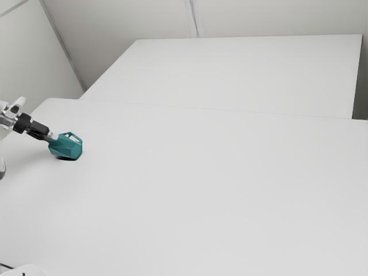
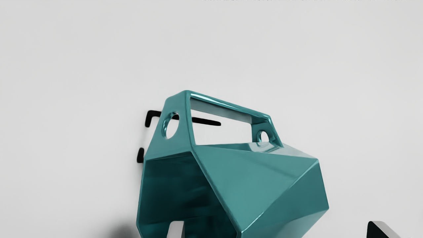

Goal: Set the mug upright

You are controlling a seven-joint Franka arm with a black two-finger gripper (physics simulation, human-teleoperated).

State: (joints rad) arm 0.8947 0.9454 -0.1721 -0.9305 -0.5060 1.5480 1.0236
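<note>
Find the faceted teal mug (image 1: 66, 148) on its side on the white table (image 1: 218, 184), toward the exterior view's left. With the gripper (image 2: 278, 229) spread apart, pinch one wall beside the mouth (image 2: 185, 195) squarely, lift slightly, rotate mouth-up slowly, then release once base-flat.

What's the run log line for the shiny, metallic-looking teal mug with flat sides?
mug: on its side, handle up | hand: open, one finger at mug's mouth | upright: not yet

The mug (image 2: 251, 185) looks smooth, glossy and metallic.
</note>
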